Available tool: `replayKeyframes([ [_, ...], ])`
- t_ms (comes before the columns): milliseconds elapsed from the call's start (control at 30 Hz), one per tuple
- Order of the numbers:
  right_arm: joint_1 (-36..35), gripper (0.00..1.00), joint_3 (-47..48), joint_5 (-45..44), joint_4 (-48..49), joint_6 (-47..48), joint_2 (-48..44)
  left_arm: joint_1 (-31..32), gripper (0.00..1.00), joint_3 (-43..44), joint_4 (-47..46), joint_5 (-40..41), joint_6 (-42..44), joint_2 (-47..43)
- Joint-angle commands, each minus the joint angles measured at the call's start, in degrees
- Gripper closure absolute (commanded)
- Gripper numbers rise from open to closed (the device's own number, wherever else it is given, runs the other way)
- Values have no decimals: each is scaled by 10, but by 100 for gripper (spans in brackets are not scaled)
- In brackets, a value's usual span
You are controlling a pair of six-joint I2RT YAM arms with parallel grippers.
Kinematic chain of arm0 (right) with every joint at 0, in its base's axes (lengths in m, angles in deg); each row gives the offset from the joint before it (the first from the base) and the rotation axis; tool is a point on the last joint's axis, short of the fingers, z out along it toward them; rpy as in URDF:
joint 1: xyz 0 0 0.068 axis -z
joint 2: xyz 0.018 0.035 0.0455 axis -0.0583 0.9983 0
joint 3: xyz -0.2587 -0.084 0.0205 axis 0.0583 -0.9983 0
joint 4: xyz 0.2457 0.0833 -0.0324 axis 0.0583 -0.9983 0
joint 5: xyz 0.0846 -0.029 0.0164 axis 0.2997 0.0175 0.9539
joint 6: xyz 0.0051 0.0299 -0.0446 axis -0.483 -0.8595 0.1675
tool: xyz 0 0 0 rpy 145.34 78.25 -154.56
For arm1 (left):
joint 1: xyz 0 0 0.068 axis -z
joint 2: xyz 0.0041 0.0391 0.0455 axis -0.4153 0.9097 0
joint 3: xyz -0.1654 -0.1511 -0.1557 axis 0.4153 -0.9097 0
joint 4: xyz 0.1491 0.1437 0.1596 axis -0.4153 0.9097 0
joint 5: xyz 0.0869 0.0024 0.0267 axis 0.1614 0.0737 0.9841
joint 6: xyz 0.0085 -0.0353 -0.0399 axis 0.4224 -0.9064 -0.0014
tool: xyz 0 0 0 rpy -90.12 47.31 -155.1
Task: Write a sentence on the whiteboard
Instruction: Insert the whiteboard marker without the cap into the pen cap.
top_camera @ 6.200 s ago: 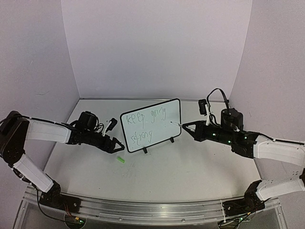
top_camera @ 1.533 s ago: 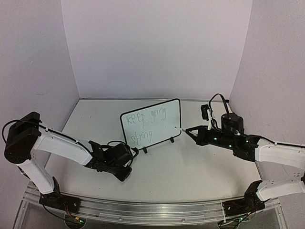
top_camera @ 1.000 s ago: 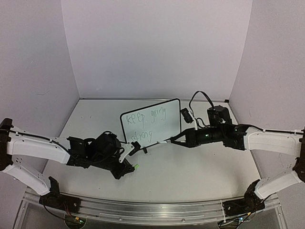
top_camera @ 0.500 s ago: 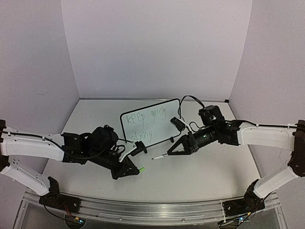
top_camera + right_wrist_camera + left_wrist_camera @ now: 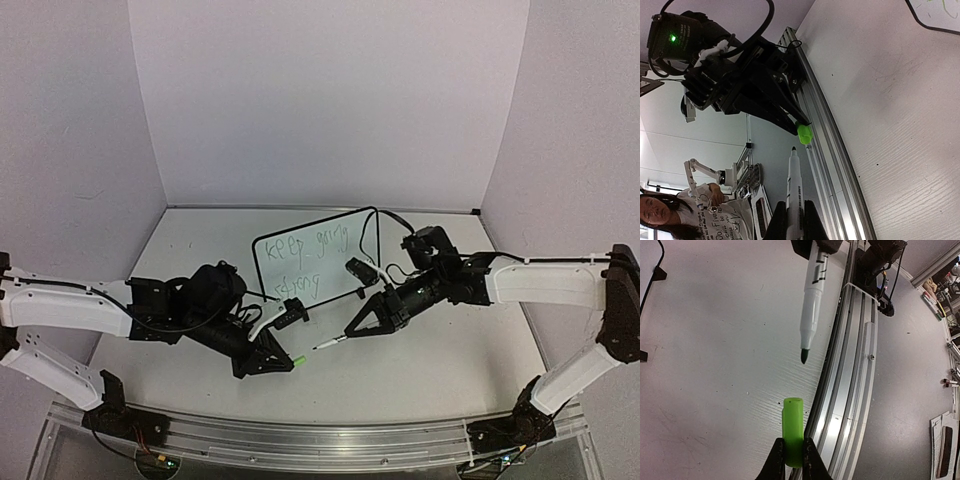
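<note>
The left hand pinches a smooth lime-green plastic cylinder cap. The right hand is clamped on a slim white marker pen, its dark felt tip pointing at the cap, just apart. Only the overhead view shows the whole black-framed white whiteboard standing behind them on the grained white tabletop, with the thin green sentence across it.

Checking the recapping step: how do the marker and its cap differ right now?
The marker is long, white, dark-tipped; the cap is short, bright green. The marker is in the right gripper, the cap in the left gripper. Both are pinched tight, and they do not touch.
</note>
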Motion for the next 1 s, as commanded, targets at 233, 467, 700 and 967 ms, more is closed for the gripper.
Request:
replayKeyframes([
  [233, -12, 100, 28, 7, -9, 17, 18, 2, 100, 32, -20, -14, -4, -25],
  [467, -16, 100, 35, 6, -11, 20, 26, 1, 100, 39, -20, -24, -4, -21],
  [700, -17, 100, 37, 10, -12, 23, 28, 2, 100, 41, -18, -28, -3, -12],
  [967, -17, 100, 34, 11, -16, 24, 22, 2, 100, 41, -16, -23, -6, -1],
])
